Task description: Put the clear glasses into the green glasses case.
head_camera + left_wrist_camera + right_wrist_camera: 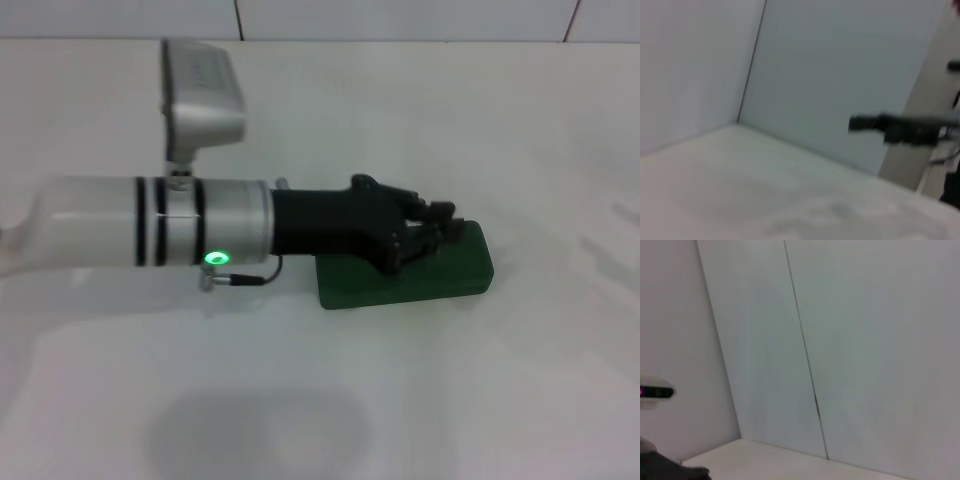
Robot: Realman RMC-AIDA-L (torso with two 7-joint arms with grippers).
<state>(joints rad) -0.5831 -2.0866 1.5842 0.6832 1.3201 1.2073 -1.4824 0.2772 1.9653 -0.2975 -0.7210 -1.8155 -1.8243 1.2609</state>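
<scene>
The left gripper [440, 228] rests on the closed green glasses case [440, 272]; its fingers look clenched together, grasping nothing.

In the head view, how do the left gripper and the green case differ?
The left gripper is black and jointed, while the green glasses case is a smooth, dark green slab with rounded corners. The case lies flat on the white table and looks closed. The gripper reaches in from the robot's left over the case's top. Both are dark against the table.
</scene>
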